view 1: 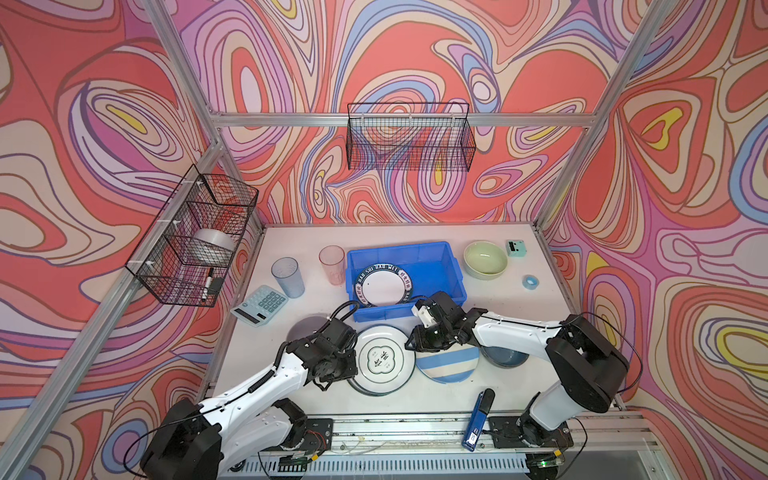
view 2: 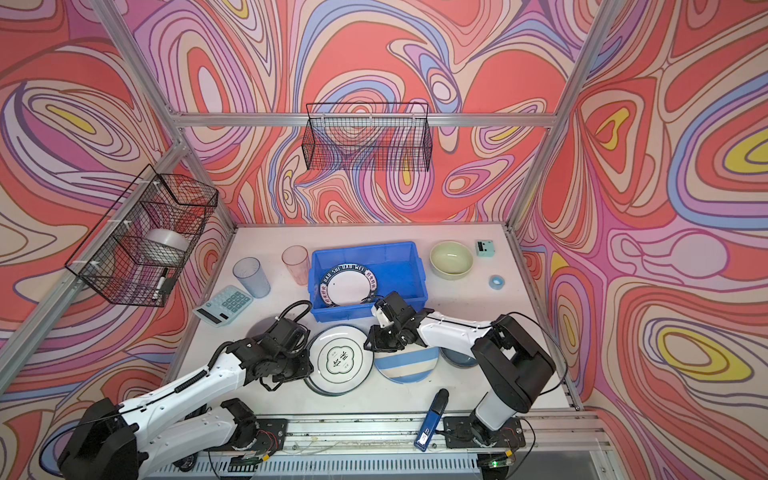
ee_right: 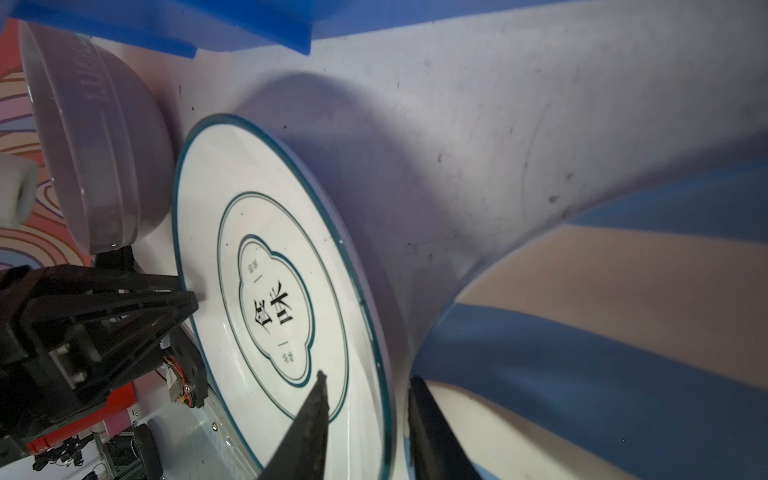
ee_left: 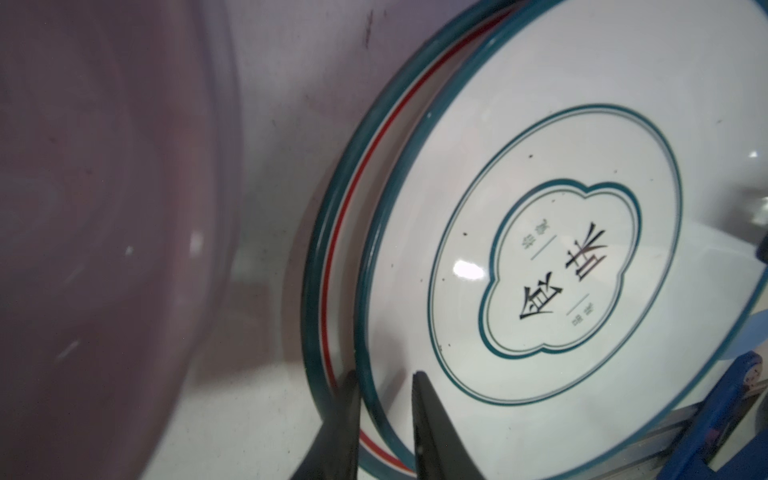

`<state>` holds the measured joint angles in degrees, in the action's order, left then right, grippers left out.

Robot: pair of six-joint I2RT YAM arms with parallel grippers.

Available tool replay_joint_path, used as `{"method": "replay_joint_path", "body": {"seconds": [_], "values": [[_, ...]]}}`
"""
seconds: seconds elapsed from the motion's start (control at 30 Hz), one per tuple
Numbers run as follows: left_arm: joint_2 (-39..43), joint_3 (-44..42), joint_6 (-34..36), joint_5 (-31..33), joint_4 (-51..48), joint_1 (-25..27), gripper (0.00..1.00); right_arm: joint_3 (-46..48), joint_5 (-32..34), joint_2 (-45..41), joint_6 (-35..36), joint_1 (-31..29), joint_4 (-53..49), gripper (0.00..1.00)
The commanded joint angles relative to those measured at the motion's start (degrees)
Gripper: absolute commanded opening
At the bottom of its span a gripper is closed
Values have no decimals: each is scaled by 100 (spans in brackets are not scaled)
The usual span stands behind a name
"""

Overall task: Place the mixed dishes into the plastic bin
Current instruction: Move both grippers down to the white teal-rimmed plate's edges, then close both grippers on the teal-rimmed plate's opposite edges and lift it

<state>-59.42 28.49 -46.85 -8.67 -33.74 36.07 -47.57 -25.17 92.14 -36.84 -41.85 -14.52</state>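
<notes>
We count four plates [view 1: 383, 287] [view 1: 381, 359] [ee_left: 336, 266] [view 1: 449, 368], four bowls [view 1: 485, 259] [view 1: 505, 358] [view 1: 301, 328] and two cups [view 1: 287, 276] [view 1: 332, 264]. We also count one blue bin [view 1: 432, 274], two wire baskets [view 1: 409, 137] [view 1: 195, 237], one calculator [view 1: 259, 305] and one small blue tape roll [view 1: 530, 281].

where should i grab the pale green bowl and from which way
Pinch the near rim wall of the round pale green glazed bowl, coming straight down, one of the jaws inside, one outside. It sits upright, mouth up and empty, and is probably too wide to span.

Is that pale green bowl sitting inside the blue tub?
No, the pale green bowl stands on the table beside the blue tub, which holds only a lettered-rim plate.
</notes>
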Motion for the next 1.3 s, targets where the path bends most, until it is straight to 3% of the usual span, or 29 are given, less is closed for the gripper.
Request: {"method": "replay_joint_path", "body": {"seconds": [0.0,0.67,1.13,1.27], "values": [[-32,-105,-39,99,-82,22,26,12,-76,68,-7,-42,64,32],[-279,-44,150,-192,269,31,24,415,-1014,-453,-324,-42,1082,22],[-595,350,440,-479,591,82,25,330,-941,-476,-305,-43,950,17],[-615,394,493,-552,694,93,29,267,-841,-508,-313,-43,804,12]]}}
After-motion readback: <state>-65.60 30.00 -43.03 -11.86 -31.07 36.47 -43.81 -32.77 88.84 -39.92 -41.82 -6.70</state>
